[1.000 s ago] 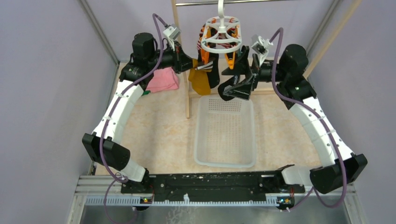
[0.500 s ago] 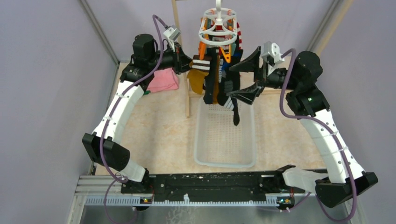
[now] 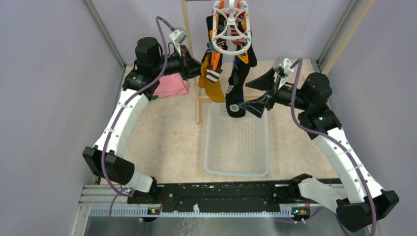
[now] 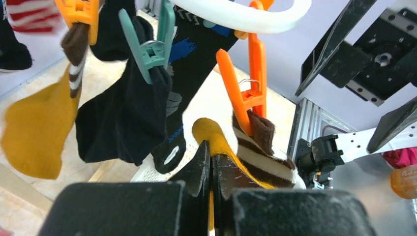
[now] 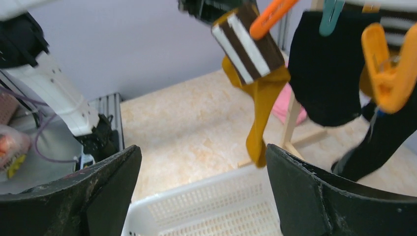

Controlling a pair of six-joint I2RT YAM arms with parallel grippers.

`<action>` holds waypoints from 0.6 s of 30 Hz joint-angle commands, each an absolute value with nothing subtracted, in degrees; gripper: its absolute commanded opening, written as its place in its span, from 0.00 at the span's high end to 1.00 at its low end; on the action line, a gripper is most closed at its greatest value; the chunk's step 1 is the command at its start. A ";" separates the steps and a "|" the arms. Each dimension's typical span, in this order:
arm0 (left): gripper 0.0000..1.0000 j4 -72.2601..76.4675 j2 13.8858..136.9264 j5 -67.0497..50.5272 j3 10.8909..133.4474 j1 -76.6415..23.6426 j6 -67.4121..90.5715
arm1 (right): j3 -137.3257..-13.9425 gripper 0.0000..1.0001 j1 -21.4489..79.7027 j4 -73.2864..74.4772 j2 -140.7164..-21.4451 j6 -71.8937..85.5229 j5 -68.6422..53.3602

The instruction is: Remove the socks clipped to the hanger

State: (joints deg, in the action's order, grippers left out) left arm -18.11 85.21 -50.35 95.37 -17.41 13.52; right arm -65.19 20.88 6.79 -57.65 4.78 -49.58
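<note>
The white ring hanger (image 3: pixel 230 29) hangs from the wooden rack with orange and teal pegs. My left gripper (image 3: pixel 198 67) is shut on a mustard-yellow sock (image 4: pixel 215 136) with a brown-and-white striped cuff, still held by an orange peg (image 4: pixel 250 93). Black socks (image 3: pixel 237 83) hang beside it, one on a teal peg (image 4: pixel 152 46). A second mustard sock (image 4: pixel 34 132) and a red-and-white sock (image 4: pixel 27 12) hang further off. My right gripper (image 3: pixel 259 92) is wide open and empty, just right of the black socks, above the basket; its fingers (image 5: pixel 334 196) frame the view.
A white mesh basket (image 3: pixel 237 169) lies on the table under the hanger; it also shows in the right wrist view (image 5: pixel 211 209). The rack's wooden post (image 3: pixel 196 98) stands left of it. A folded pink cloth (image 3: pixel 172 84) lies at the back left.
The hanger has swung and turned, and the socks swing with it. My right gripper has stayed wide open and moved slightly lower. My left gripper keeps its hold on the mustard sock.
</note>
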 commanded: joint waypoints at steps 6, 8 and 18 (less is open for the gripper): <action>1.00 -14.78 81.87 -54.90 91.05 -17.58 18.87 | -70.23 0.06 27.55 -19.80 -64.50 23.73 -46.97; 1.00 -14.77 81.67 -55.17 90.66 -17.58 19.19 | -70.05 0.07 28.56 -24.43 -66.52 27.35 -44.00; 1.00 -14.84 78.09 -56.02 85.31 -18.89 20.38 | -70.63 0.10 35.94 -28.98 -71.72 26.93 -33.54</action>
State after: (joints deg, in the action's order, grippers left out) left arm -17.30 81.73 -54.43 87.00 -17.89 19.22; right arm -67.66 32.84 -25.02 -72.07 28.18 -39.11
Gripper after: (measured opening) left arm 0.014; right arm 0.898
